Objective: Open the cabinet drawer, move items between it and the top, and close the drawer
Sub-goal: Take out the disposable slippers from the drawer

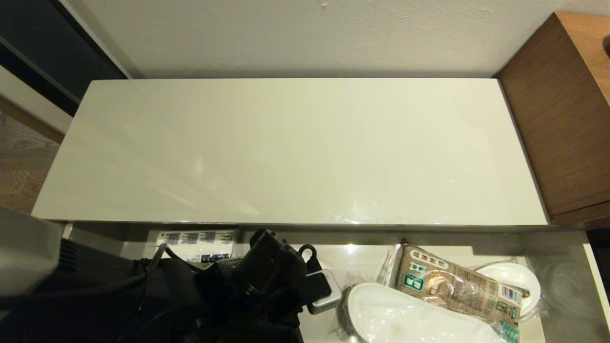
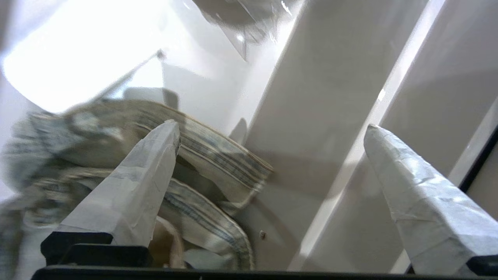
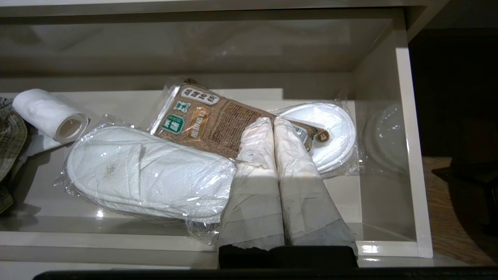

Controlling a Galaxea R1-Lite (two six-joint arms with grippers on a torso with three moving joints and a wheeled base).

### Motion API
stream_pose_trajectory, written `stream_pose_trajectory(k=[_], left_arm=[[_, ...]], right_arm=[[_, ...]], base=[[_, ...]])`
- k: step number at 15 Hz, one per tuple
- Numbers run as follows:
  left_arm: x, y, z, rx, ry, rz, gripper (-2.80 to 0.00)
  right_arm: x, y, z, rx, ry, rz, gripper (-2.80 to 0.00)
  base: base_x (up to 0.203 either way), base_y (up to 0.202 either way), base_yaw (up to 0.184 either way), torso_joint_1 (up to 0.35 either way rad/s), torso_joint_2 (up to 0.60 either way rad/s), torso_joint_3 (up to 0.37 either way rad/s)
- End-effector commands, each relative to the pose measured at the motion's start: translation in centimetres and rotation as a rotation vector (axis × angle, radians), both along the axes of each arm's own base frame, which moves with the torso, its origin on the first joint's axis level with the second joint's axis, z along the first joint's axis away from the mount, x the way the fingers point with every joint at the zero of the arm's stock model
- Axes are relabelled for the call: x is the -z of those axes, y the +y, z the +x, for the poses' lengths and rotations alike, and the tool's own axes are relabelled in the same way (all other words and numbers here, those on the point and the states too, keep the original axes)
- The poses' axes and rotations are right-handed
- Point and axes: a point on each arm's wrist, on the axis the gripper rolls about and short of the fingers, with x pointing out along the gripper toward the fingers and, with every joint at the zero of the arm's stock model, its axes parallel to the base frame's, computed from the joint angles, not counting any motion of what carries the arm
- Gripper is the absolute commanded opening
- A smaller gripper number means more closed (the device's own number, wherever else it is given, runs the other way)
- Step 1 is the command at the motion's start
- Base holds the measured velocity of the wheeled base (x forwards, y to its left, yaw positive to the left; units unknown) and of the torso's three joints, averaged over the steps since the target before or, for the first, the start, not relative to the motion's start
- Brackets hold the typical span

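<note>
With the cabinet drawer (image 3: 404,155) pulled out, the left gripper (image 2: 268,163) hangs spread wide over the denim garment (image 2: 210,155) inside, apparently to grasp it; the right gripper (image 3: 273,121) rests clenched, empty.

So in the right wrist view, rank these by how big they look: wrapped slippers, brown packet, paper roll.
Largest to smallest, as they look in that view:
1. wrapped slippers
2. brown packet, partly hidden behind the right gripper, so its full length is unsure
3. paper roll, clearly smallest
</note>
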Motion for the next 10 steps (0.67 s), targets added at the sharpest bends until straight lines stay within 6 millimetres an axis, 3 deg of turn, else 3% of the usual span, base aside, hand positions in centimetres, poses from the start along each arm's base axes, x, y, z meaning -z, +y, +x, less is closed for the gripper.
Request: stream_pose_trajectory(k=[1,10], left_arm=[[0.32,-0.01,-0.16,0.006,0.006,0.009,0.00],[0.44,-0.46,-1.02,-0.059,-0.016,0.022,0.00]], right_arm=[[0.08,0.00,-0.15,0.000,-0.021,0.000,-2.80],[0.08,0.00,-0.15,0.000,-0.021,0.000,-2.80]], base=[[0.000,0.000,0.000,0.000,0.00,0.000],[0.000,0.000,0.000,0.000,0.00,0.000]])
